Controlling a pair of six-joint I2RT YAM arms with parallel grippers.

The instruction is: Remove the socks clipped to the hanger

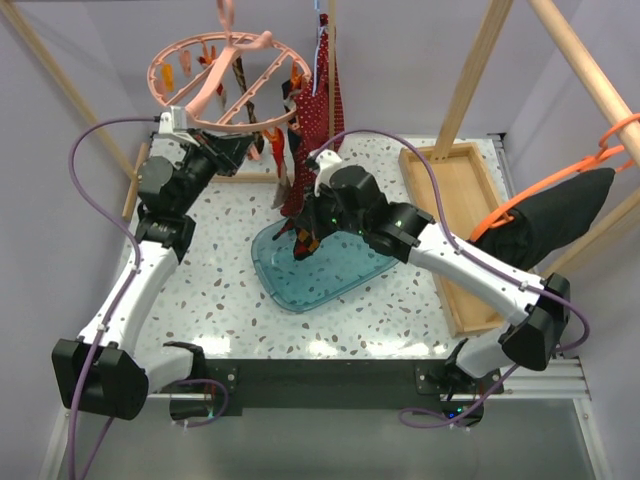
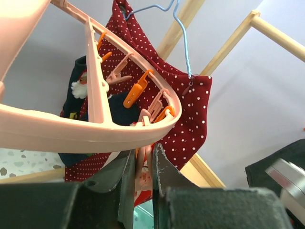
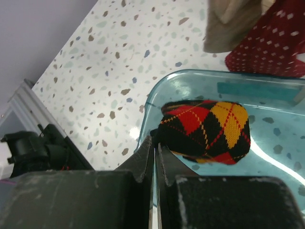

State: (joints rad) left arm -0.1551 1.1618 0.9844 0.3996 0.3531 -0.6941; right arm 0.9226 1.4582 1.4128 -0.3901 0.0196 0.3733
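The salmon-pink ring hanger (image 1: pixel 225 85) hangs at the back left. In the left wrist view its rim (image 2: pixel 95 129) crosses just above my left gripper (image 2: pixel 143 155), whose jaws are shut on a pink clip (image 2: pixel 148 162). A pale sock with a red motif (image 2: pixel 142 183) hangs from an orange clip beside that one. A dark sock with a Santa figure (image 2: pixel 78 95) is clipped further along the ring. My right gripper (image 3: pixel 156 140) is shut on the edge of a black, red and yellow argyle sock (image 3: pixel 205 131). It holds that sock over the blue tray (image 3: pixel 267 90).
A red white-dotted garment (image 2: pixel 190 109) on a thin blue hanger hangs right behind the ring. The blue tray (image 1: pixel 350 275) sits mid-table, with a long wooden tray (image 1: pixel 460 220) to its right. An orange hanger with black cloth (image 1: pixel 560 215) hangs at the right. Wooden frame posts (image 1: pixel 480 70) stand around.
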